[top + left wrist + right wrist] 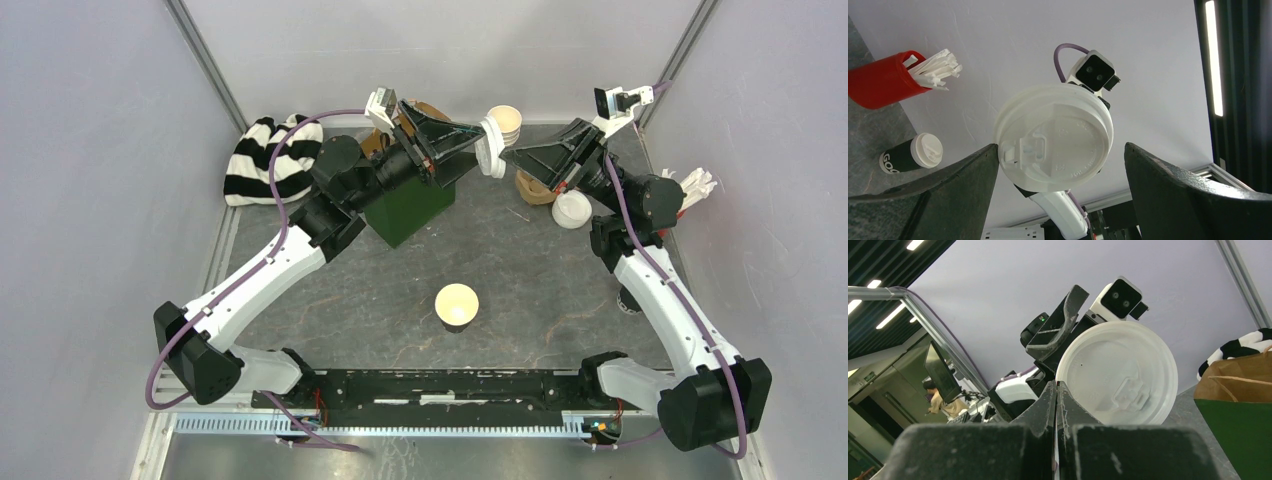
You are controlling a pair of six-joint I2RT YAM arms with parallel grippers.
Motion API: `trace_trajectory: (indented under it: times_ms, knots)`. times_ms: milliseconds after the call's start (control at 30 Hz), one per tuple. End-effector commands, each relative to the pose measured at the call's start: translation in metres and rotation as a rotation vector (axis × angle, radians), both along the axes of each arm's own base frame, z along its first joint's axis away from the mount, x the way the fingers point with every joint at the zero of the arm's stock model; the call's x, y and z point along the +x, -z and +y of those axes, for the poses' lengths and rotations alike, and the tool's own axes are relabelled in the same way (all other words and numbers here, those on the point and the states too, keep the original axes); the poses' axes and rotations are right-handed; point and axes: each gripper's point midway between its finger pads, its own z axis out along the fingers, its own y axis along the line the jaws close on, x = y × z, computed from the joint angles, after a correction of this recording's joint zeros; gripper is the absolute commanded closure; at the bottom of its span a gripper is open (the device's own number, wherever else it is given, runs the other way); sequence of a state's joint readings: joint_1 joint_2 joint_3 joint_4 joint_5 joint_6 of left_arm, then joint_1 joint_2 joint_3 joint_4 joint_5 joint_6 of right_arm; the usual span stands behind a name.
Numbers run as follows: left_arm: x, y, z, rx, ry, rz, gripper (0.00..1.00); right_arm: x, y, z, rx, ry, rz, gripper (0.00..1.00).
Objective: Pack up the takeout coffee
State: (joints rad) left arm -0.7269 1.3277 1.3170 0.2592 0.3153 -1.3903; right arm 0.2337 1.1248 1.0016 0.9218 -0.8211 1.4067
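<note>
Left tool (1060, 150), lid (1054, 137), "GOO" cup (910, 155)

A paper cup (458, 305) stands upright at lower centre of the top view, cream inside and uncovered. A round white lid (491, 145) sits on edge in the air at upper centre. A dark lidded cup (912, 155) shows at lower left of the left wrist view.

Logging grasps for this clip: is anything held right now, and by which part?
The right gripper pinches the white lid by its rim, jaws shut. The left gripper stands open around it, gripping nothing.
</note>
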Motion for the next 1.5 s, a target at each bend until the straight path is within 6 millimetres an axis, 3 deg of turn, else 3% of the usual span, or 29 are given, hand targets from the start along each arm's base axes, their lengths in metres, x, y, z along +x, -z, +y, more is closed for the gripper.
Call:
trace_trajectory:
  times_ms: [0,233,633,733,800,900,1000,1033,1167,1267,1467]
  knots:
    - [-0.009,-0.015,0.003,-0.027,0.003,-0.035,0.00,-0.006,0.000,0.003,-0.022,-0.001,-0.025,1.00]
    - [-0.009,-0.011,0.002,0.011,-0.007,-0.028,0.05,-0.006,0.003,0.007,-0.043,0.003,-0.023,1.00]
    - [-0.009,-0.005,0.003,0.028,-0.014,-0.021,0.21,-0.005,0.005,0.007,-0.065,0.024,-0.016,1.00]
    - [-0.008,-0.001,0.007,0.057,-0.039,-0.022,0.21,0.000,0.014,0.008,-0.123,0.059,-0.008,0.79]
    - [-0.007,0.005,0.010,0.086,-0.058,-0.017,0.21,0.007,0.020,0.008,-0.178,0.099,-0.004,0.75]
    - [-0.006,0.017,0.013,0.139,-0.074,-0.005,0.21,0.014,0.027,0.005,-0.249,0.151,-0.006,0.57]
    - [-0.005,0.044,0.021,0.293,-0.107,0.005,0.21,0.033,0.043,-0.008,-0.401,0.280,0.018,0.42]
    - [-0.004,0.052,0.025,0.354,-0.121,-0.006,0.21,0.041,0.058,-0.018,-0.488,0.339,0.042,0.39]
    - [-0.008,0.096,0.044,0.607,-0.136,-0.051,0.24,0.057,0.076,-0.064,-0.749,0.574,0.025,0.31]
    - [-0.029,0.135,0.047,0.790,-0.061,-0.103,0.26,0.057,0.086,-0.084,-0.854,0.660,0.029,0.30]
    - [-0.080,0.218,0.049,1.227,0.076,-0.213,0.28,0.050,0.109,-0.102,-0.926,0.733,0.061,0.27]
